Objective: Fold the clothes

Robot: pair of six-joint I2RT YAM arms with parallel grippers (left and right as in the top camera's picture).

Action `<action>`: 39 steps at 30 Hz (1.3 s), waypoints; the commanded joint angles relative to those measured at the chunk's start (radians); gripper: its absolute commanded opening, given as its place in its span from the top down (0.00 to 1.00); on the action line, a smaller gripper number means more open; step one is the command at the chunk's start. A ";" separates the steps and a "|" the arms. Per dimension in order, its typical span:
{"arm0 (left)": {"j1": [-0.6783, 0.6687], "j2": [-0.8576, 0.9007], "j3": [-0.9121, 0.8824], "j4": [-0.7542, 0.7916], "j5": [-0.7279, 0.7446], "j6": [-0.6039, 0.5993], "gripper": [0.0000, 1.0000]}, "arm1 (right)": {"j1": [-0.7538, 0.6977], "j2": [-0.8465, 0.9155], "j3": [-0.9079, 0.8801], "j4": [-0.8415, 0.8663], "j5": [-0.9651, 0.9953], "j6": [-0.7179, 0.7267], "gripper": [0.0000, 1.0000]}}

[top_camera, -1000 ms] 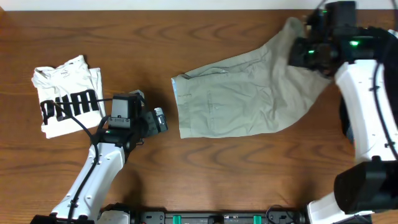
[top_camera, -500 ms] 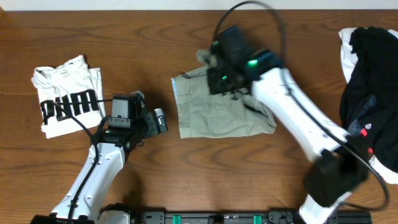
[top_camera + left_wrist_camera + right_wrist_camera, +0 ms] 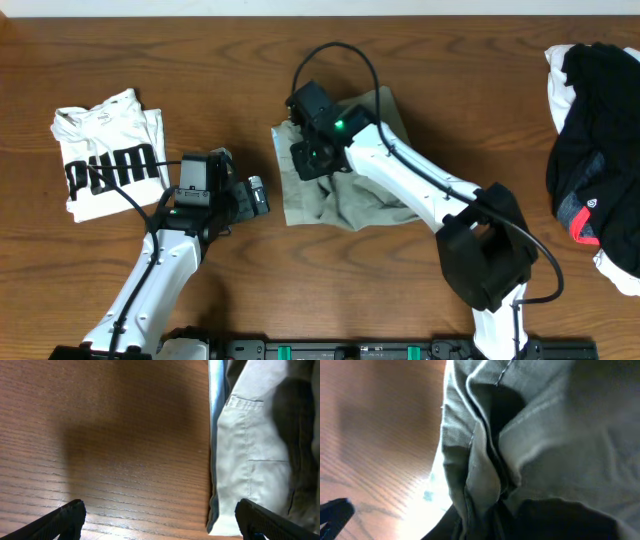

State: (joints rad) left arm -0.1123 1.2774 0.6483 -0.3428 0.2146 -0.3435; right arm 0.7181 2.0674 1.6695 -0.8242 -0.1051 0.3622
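The khaki shorts (image 3: pixel 350 200) lie bunched and folded over at the table's middle. Their pale blue waistband lining is on the left edge. My right gripper (image 3: pixel 308 150) is down on the shorts' upper left part, near the waistband. In the right wrist view a fold of the shorts (image 3: pixel 560 435) runs into the right gripper's jaws (image 3: pixel 487 525), which are starting to open. My left gripper (image 3: pixel 258 195) is open and empty just left of the shorts. In the left wrist view the left gripper (image 3: pixel 160 520) is over bare wood, with the shorts' waistband edge (image 3: pixel 250 460) beside its right finger.
A folded white T-shirt with black PUMA lettering (image 3: pixel 105 165) lies at the far left. A pile of black and white clothes (image 3: pixel 590 150) sits at the right edge. The right arm stretches across the table's middle.
My right gripper carried the shorts' leg from the far right across to the left, folding the shorts over onto the waistband side. The left arm has not moved.
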 commanded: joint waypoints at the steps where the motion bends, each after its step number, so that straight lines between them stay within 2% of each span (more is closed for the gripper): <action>1: 0.005 -0.004 -0.003 -0.005 0.003 -0.008 0.03 | 0.022 -0.007 0.015 0.000 -0.055 -0.021 0.82; 7: 0.005 -0.004 -0.003 -0.005 0.003 -0.008 0.02 | 0.018 -0.070 0.016 -0.033 -0.116 -0.071 0.68; 11: 0.005 -0.004 -0.003 -0.004 0.002 -0.008 0.02 | 0.001 -0.193 0.016 -0.032 -0.116 -0.110 0.53; 13: 0.005 -0.004 -0.003 -0.004 0.003 -0.008 0.02 | -0.009 -0.254 0.016 -0.040 -0.103 -0.127 0.50; 16: 0.005 -0.004 -0.003 -0.004 0.002 -0.008 0.02 | -0.031 -0.325 0.016 -0.074 -0.026 -0.131 0.52; 20: 0.005 -0.004 -0.003 -0.004 0.002 -0.008 0.02 | -0.078 -0.333 0.014 -0.141 0.065 -0.131 0.59; 31: 0.005 -0.004 -0.003 -0.005 0.003 -0.008 0.02 | -0.104 -0.129 -0.026 -0.275 0.011 -0.131 0.62; 39: 0.005 -0.004 -0.003 -0.004 0.003 -0.008 0.02 | -0.105 0.002 -0.134 -0.251 0.011 -0.123 0.61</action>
State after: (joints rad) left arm -0.1123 1.2774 0.6483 -0.3424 0.2146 -0.3435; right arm 0.6064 2.0300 1.5711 -1.0843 -0.0952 0.2436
